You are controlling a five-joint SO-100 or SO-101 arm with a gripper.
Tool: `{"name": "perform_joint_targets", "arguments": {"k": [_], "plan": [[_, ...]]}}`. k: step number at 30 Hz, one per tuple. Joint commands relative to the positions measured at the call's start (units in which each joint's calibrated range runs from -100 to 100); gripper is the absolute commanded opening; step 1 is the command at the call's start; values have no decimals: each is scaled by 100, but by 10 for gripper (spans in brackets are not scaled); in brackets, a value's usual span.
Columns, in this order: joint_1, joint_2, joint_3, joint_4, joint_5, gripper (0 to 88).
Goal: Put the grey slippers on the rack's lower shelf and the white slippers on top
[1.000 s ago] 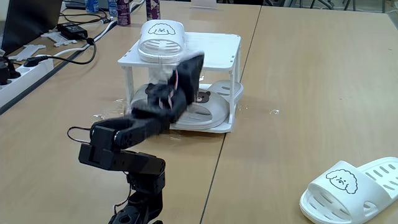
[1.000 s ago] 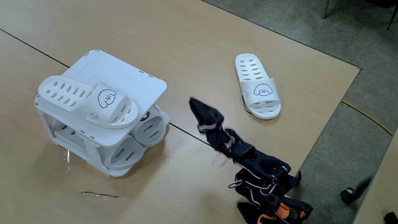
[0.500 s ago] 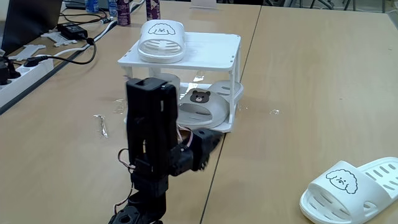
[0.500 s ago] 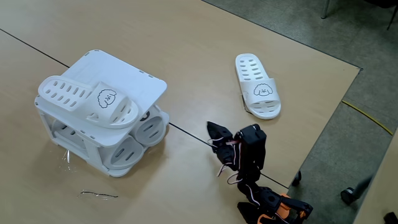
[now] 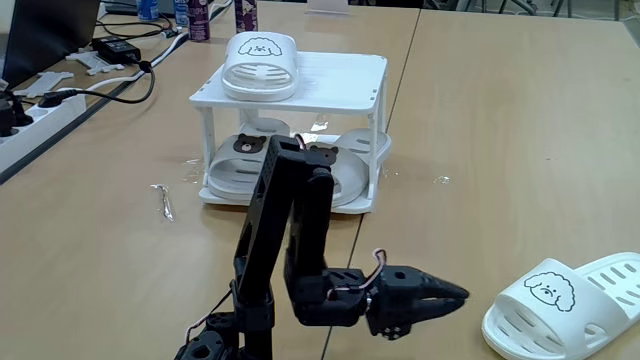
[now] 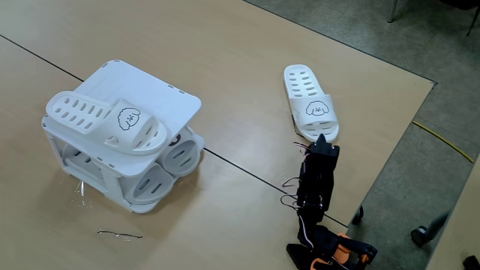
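Observation:
The white rack [image 5: 345, 75] [image 6: 161, 90] carries one white slipper [image 5: 260, 62] [image 6: 105, 120] on its slotted top. Both grey slippers [image 5: 237, 165] [image 6: 182, 156] lie side by side on the lower shelf [image 5: 355, 206] [image 6: 127, 204], partly hidden by the arm in a fixed view. The other white slipper [image 5: 570, 300] [image 6: 311, 101] lies on the table, dog face up. My gripper [image 5: 455, 293] [image 6: 321, 139] is low over the table, shut and empty. Its tip points at this loose slipper and stops a short way from its near end.
A power strip with cables [image 5: 40, 100] and bottles [image 5: 195, 15] sit at the left and back. A small bent wire [image 5: 165, 200] [image 6: 120, 235] lies near the rack. The table edge [image 6: 390, 157] runs just right of the loose slipper, with floor beyond it.
The arm has swung away from the front of the rack, folded over its base, and reached out low toward the loose white slipper. The slippers and the rack have not moved.

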Motion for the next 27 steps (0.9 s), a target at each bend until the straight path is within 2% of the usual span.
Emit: {"name": "perform_joint_targets", "arguments": {"k": [1,3,6,8,12,22,27], "plan": [[67,282,-610,-44,42,8],[76,542,-962,-44,42,23],[67,963,-1603,-44,42,164],[67,1157,-1990,-35,42,203],[59,1518,-2802,284,42,211],[-171,1973,-5698,2777,42,211],[-352,2839,-7493,3226,42,211]]}}
